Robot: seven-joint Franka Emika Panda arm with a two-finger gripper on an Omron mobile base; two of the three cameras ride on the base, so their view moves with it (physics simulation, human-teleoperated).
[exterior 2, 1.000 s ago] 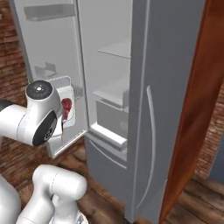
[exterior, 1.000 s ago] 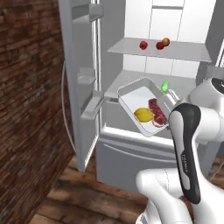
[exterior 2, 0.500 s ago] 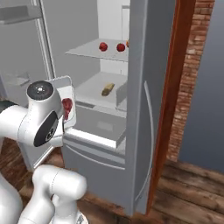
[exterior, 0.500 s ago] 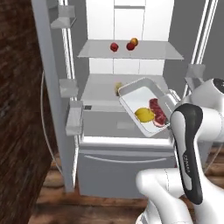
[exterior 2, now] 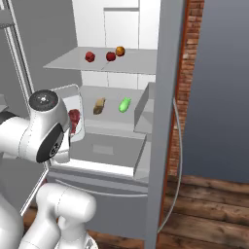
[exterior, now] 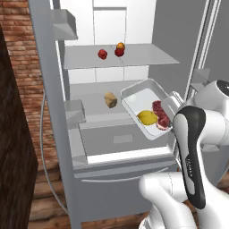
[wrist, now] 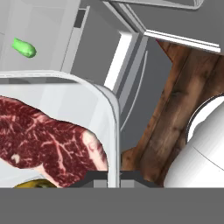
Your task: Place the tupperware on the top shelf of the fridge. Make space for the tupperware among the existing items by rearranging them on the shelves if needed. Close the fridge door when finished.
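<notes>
The tupperware [exterior: 144,103] hangs tilted in front of the open fridge [exterior: 117,188], level with its lower shelf, holding a yellow lump and dark red meat [exterior: 161,115]. My gripper [exterior: 171,102] is shut on its right rim. In the hand view the fingertips [wrist: 93,177] clamp the white rim [wrist: 114,114] beside the meat [wrist: 48,140]. The top shelf [exterior: 147,56] carries two red fruits [exterior: 102,54] and an orange fruit [exterior: 120,45] near its back. A bread chunk [exterior: 110,99] and a green vegetable [exterior 2: 124,104] lie on the shelf [exterior 2: 109,116] below.
Both fridge doors stand open: the left door [exterior: 47,89] with its grey bins [exterior: 74,112], the right door [exterior 2: 168,107] edge-on. A brick wall [exterior: 20,44] is at the left. Wooden floor [exterior 2: 204,204] lies below.
The whole picture has shifted as the base drove along the fridge, bringing its inside to the centre. The tupperware stays in my shut gripper, in the same spot relative to the arm.
</notes>
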